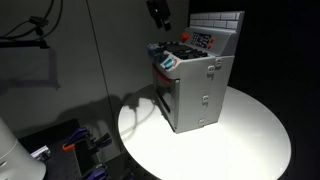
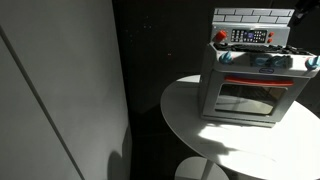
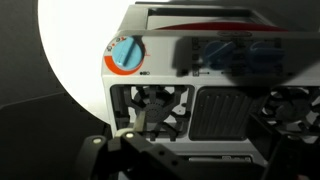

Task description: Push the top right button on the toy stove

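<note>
The toy stove is a small grey box with an oven door. It stands on a round white table in both exterior views. Its white tiled back panel carries a dark control strip with a red knob at one end. My gripper hangs above the stove's top, apart from it. In the wrist view I look down on the stove top, with a blue-and-orange knob, burners and a ribbed grill plate. The gripper's fingers are dark, spread wide and empty.
The table edge curves close to the stove's front. A grey wall panel stands beside the table. Cables and small equipment and a white object are beside the table. The background is dark.
</note>
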Robot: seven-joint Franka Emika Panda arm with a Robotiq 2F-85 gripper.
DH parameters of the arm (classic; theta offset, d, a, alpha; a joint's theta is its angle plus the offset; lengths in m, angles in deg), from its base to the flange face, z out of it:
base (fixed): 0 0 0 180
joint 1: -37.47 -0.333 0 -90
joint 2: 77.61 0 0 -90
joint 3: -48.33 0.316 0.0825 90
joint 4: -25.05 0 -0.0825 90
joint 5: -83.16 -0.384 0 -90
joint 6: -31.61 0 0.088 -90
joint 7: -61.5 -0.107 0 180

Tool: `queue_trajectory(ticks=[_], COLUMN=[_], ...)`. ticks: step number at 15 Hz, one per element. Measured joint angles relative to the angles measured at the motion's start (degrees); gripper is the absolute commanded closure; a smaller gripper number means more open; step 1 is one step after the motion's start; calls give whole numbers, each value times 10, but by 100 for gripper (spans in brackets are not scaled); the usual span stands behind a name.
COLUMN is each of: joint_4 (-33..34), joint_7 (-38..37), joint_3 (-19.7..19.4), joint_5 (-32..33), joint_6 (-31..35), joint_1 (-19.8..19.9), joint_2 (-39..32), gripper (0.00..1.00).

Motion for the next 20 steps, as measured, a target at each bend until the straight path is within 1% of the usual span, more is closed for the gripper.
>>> queue_trajectory(ticks=[4, 7, 9, 13, 16, 20], joint_4=[11, 38, 59, 101, 128, 161], joint_7=[-35, -72, -102, -158, -192, -214], joint_3=[0, 0, -1, -7, -20, -42], joint_5=[0, 12, 31, 72, 99, 110], joint_6=[52, 74, 81, 83, 82, 59], joint_1=[0, 0, 1, 1, 0, -4], joint_2=[-14, -40, -62, -106, -135, -174], gripper=[0, 0, 0, 0, 0, 0])
